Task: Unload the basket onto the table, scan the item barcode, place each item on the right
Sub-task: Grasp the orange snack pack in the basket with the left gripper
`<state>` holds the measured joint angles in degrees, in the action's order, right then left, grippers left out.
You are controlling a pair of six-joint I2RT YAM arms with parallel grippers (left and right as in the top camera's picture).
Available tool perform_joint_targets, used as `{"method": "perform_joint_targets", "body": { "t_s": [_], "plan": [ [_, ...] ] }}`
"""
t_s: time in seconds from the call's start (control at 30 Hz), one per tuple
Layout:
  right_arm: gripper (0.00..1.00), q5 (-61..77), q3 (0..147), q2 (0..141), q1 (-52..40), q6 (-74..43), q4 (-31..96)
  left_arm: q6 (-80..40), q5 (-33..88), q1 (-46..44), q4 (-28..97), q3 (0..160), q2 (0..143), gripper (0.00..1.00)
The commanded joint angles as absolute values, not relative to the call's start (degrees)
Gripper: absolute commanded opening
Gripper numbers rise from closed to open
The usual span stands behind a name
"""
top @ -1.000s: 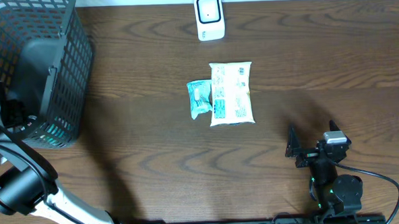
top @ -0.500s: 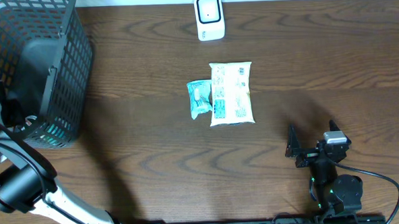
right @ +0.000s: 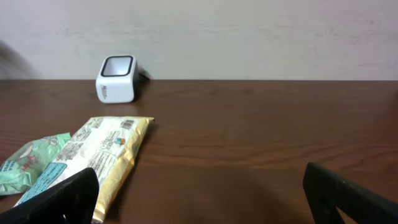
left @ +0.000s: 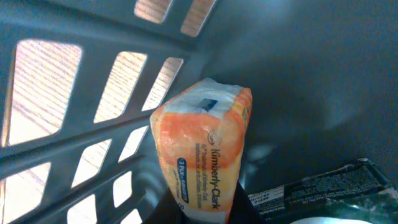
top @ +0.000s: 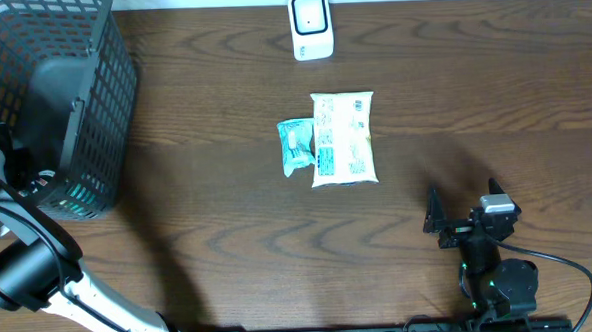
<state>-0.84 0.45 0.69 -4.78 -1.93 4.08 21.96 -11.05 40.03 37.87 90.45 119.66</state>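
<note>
While the left gripper (left: 205,210) is reached down inside the basket (top: 94,115), its jaws are clenched on the near end of an orange pack (left: 202,143), with a dark finger showing on either side of that end at the bottom of the left wrist view. The pack runs straight out from the jaws toward the slotted basket wall, its printed orange side facing the camera and its far, whiter end close to the wall; whether that end touches the wall cannot be told. Just to the right of the jaws a dark wrapper (left: 323,186) lies on the basket floor, near the pack but apart from it. From overhead the basket stands upright at the left edge of the table (top: 472,78), and the arm goes into its open mouth, so the jaws and the pack are hidden there. The right gripper (right: 199,196) is raised near the front edge of the table with its jaws spread wide, one finger at each side of the right wrist view, and nothing between them or touching them. The scanner (top: 310,25) stands at the far edge of the table, well apart from the basket and from both grippers. Between the scanner and the right gripper a cream bag (top: 344,139) lies flat, with a smaller green packet (top: 295,146) touching its left side.
</note>
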Motion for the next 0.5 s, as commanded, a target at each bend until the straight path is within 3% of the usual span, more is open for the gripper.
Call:
{"method": "perform_joint_targets", "body": {
  "t_s": [0.0, 0.2, 0.47],
  "plan": [
    [0.99, -0.9, 0.3, 0.3, -4.6, -2.5, 4.3, 16.1, -10.9, 40.2, 38.0, 90.6, 116.9, 0.07],
    [0.99, -0.9, 0.3, 0.3, -4.6, -2.5, 4.3, 6.9, -7.5, 40.1, 37.4, 90.7, 109.1, 0.07],
    [0.99, -0.9, 0.3, 0.3, -4.6, -2.5, 4.3, -1.6, 20.5, 40.1, 31.7, 90.7, 93.8, 0.07]
  ]
}}
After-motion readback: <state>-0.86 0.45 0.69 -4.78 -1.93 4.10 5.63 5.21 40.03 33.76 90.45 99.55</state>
